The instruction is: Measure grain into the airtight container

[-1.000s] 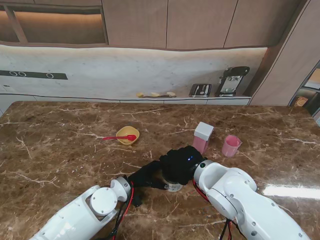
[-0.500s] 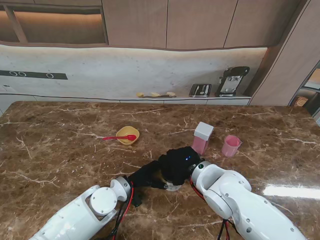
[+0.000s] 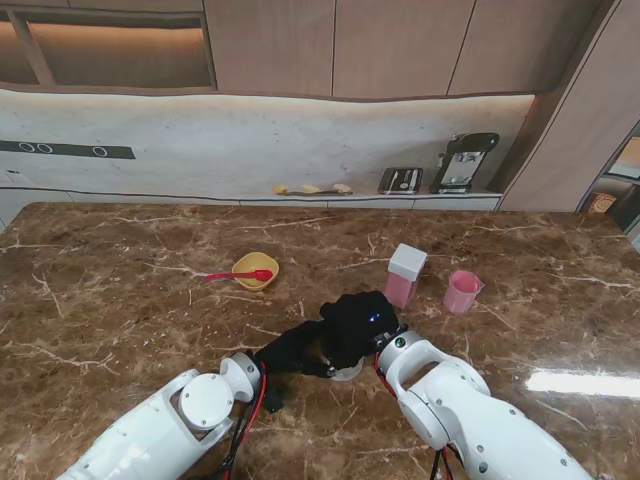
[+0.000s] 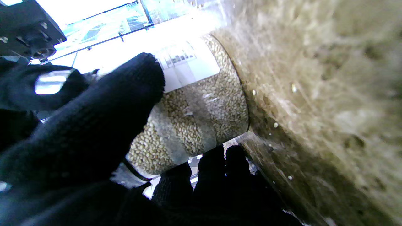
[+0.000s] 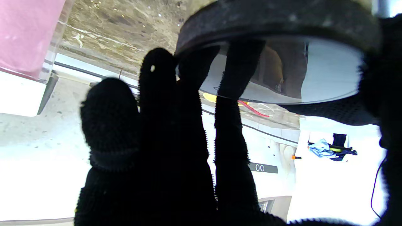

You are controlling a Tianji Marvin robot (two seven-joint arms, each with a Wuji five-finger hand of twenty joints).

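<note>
Jar (image 4: 194, 119) of grain sits mid-frame on the counter (image 3: 120, 300), left hand (image 3: 292, 350) gripping its side, right hand (image 3: 355, 318) clamped on the lid (image 5: 276, 18), shifted slightly left since before.

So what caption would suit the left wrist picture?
Gloved left hand wrapped around a clear jar of grain standing on the marble table.
</note>
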